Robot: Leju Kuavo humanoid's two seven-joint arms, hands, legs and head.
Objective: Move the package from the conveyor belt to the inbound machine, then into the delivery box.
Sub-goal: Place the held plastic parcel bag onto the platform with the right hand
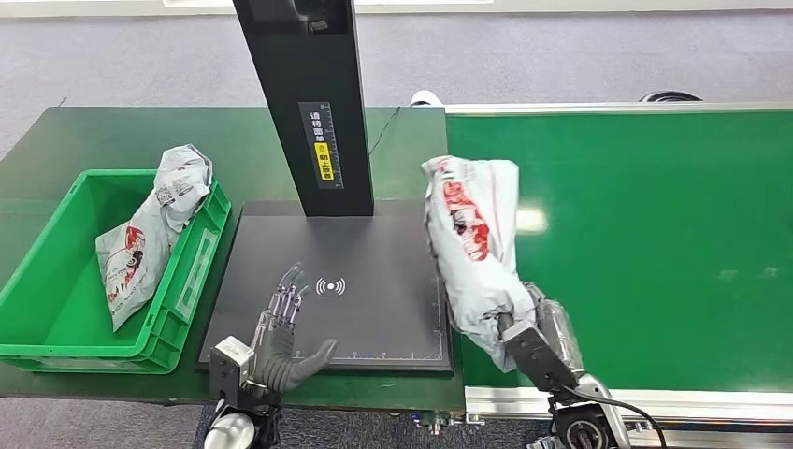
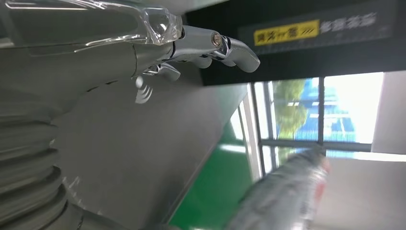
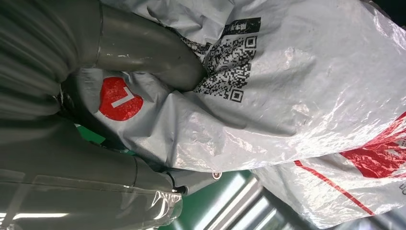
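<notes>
My right hand (image 1: pixel 540 339) grips the near end of a grey plastic package (image 1: pixel 473 243) with red print. The package stands tilted up over the seam between the green conveyor belt (image 1: pixel 636 243) and the black inbound machine plate (image 1: pixel 346 281). In the right wrist view the thumb (image 3: pixel 158 57) presses into the package (image 3: pixel 287 96) beside its QR code. My left hand (image 1: pixel 285 327) hovers open above the plate's near edge, fingers (image 2: pixel 225 45) stretched out, holding nothing. A second grey package (image 1: pixel 150 234) leans inside the green delivery box (image 1: pixel 56 327) at the left.
The machine's black column (image 1: pixel 304 103) with a yellow label rises from the back of the plate. The dark green table (image 1: pixel 112 140) carries box and machine. The belt's metal frame (image 1: pixel 655 402) runs along the near edge.
</notes>
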